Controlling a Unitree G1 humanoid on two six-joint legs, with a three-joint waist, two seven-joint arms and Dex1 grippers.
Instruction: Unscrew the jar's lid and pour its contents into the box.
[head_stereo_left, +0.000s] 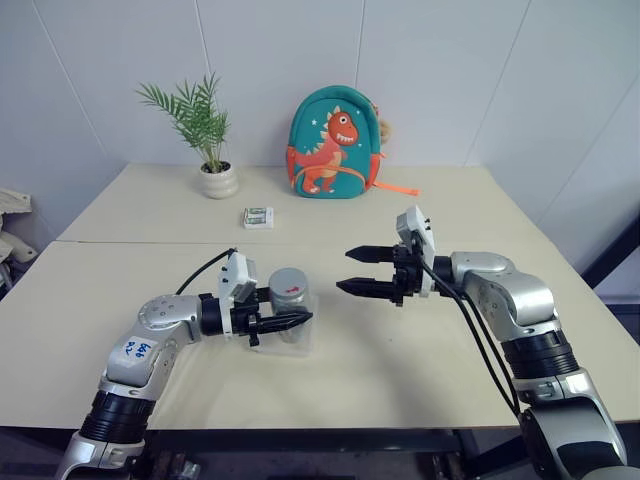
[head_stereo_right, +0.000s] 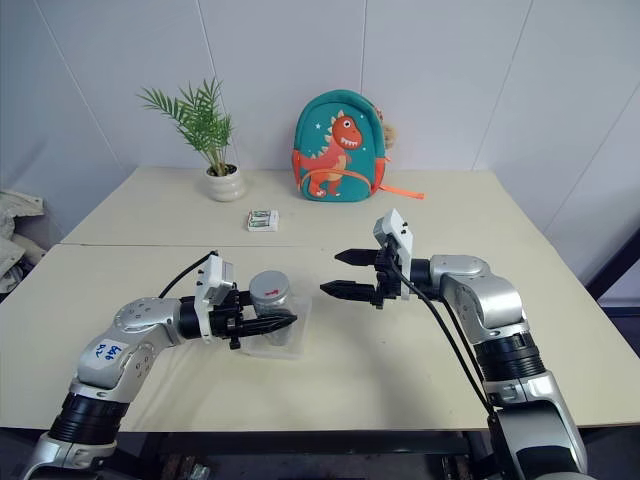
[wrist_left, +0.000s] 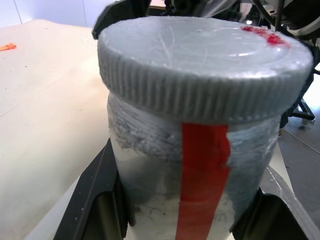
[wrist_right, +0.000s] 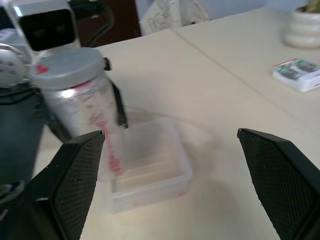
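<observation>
Left of centre in the left eye view, the left end effector (head_stereo_left: 292, 321) is clamping the small silvery-grey cylindrical jar (head_stereo_left: 290, 307) by its body, holding it over the shallow clear plastic box (wrist_right: 150, 172) on the beige desk (head_stereo_left: 400, 370). The round grey ribbed screw lid (wrist_left: 200, 65), carrying a red mark, is sitting on the jar, so unscrewing is judged not yet done. Right of centre, the right end effector (head_stereo_left: 362, 270) is standing wide open and empty, apart from the jar. The next move calls for closing it around the lid and twisting. No legible writing is showing on the jar; the red strip on its side is blank.
</observation>
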